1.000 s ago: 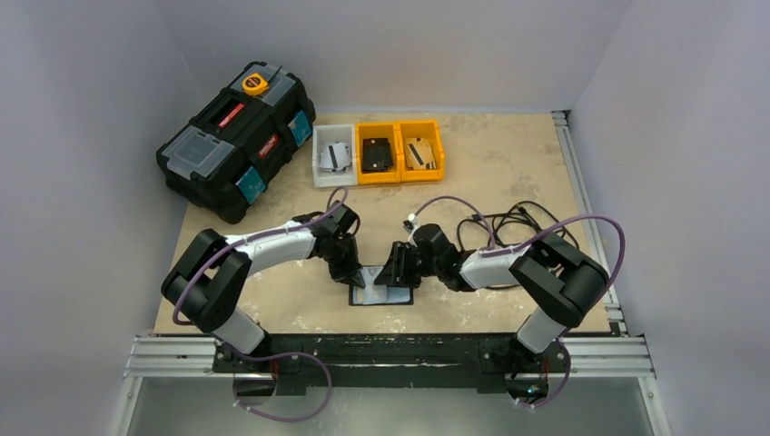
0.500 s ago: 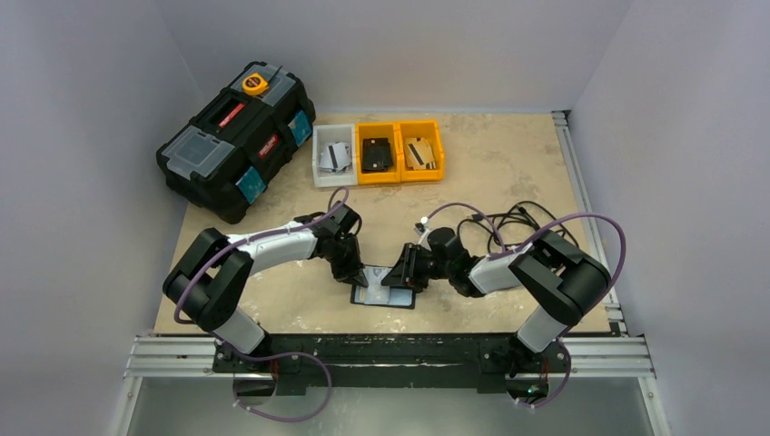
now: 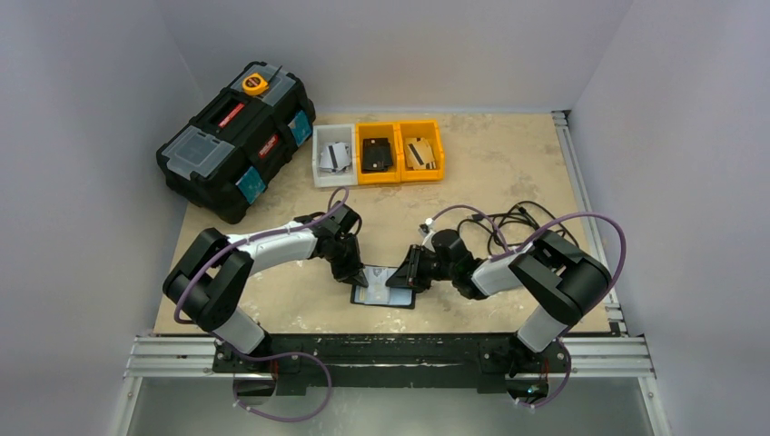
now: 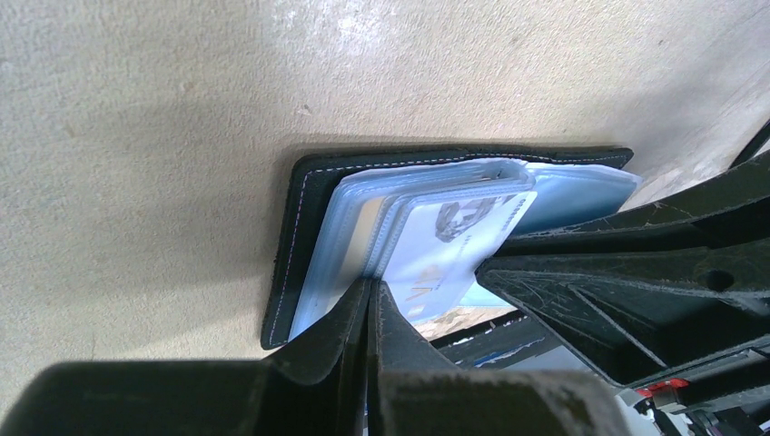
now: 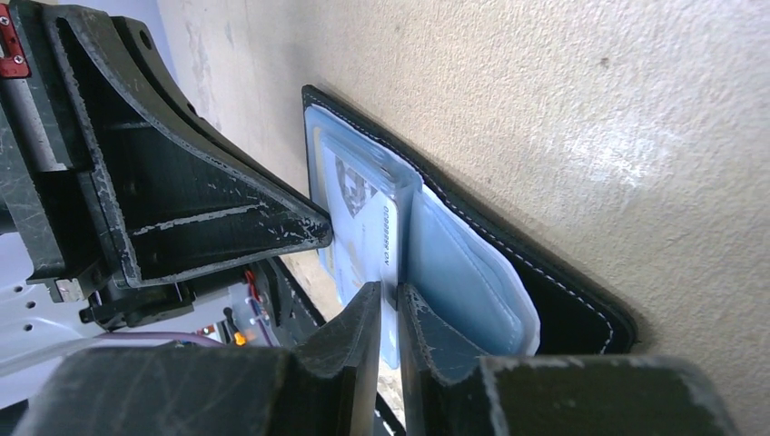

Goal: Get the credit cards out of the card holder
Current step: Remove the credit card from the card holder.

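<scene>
Here, at the far left of the overhead view, a black toolbox (image 3: 234, 138) with a yellow tape measure (image 3: 255, 84) on its lid sits at the back of the tan table (image 3: 518, 154). Just beside it stand a white bin (image 3: 334, 180), an orange bin (image 3: 378, 179) and a second orange bin (image 3: 423, 176) in a row.

Nearer you, both arms reach low to the black card holder (image 3: 382, 297), which lies open and flat near the table's front edge, midway between the arm bases. Your left gripper (image 4: 370, 289) sets its tips at the edge of the clear sleeves (image 4: 336, 245) on the holder's left half. Its jaws are pressed all but together, and you cannot tell whether they pinch a sleeve.

A pale credit card (image 4: 454, 241), printed with a portrait and a row of digits, lies inside its clear sleeve by the fold. Your right gripper (image 5: 390, 295) meets it from the other side, jaws narrowed to a slit on the card's edge.

At the far right, a tangle of black cables (image 3: 508, 221) lies on the table behind the right arm.
</scene>
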